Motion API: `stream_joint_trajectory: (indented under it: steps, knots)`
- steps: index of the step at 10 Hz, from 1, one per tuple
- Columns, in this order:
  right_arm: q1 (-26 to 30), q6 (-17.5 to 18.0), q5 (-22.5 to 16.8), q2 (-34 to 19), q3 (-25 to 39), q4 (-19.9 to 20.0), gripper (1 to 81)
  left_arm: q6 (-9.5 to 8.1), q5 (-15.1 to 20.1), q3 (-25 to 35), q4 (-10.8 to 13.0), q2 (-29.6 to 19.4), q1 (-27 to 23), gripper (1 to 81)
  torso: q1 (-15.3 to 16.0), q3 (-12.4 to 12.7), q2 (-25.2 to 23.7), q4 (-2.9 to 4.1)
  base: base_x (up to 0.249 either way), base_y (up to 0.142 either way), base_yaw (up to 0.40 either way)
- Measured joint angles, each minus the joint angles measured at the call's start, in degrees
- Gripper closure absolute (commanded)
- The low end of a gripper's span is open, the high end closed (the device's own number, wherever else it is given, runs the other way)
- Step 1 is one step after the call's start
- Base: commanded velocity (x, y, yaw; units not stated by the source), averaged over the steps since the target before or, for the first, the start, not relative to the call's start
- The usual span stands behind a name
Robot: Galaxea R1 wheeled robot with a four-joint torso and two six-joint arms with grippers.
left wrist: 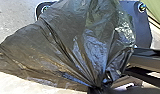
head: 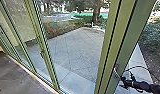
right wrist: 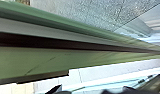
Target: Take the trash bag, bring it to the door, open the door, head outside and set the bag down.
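My left pincer [left wrist: 96,87] pinches the trash bag [left wrist: 88,45] where it bunches; its dark, glossy film fans out in creases. Whether my right pincer [head: 121,79], by the green frame [head: 127,45], is spread, I cannot tell.

"What's the bag [left wrist: 91,45] like?"
"Thin dark plastic, finely creased, glossy where light catches it."
"And the frame [head: 116,45], three o'clock in the head view?"
"Green, smooth, with a soft painted look."
"Ten o'clock?"
"Glass [head: 21,22], smooth and clear."
"The paving [head: 76,50]?"
"Matt, stone-like, speckled and grainy in the right wrist view."
"Floor [head: 11,75], eight o'clock?"
"Dark and dull."
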Motion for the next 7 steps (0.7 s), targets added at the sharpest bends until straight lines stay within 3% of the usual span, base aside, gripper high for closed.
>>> stream_joint_trajectory:
  steps: [2,7]
  knots:
    - [2.01,-1.55,-12.04,-1.90,3.69,-3.02,1.0,0.07,-0.01,0.00,0.00,0.02,-0.01,81.1,0.02,-0.07,0.02,0.00,0.000,0.000,0.000]
    - [0.55,-2.54,-13.92,-1.71,6.53,-2.86,1.0,0.07,-0.21,0.00,0.00,0.00,0.60,81.1,-0.44,-0.05,-0.15,-0.02,0.000,0.000,0.000]
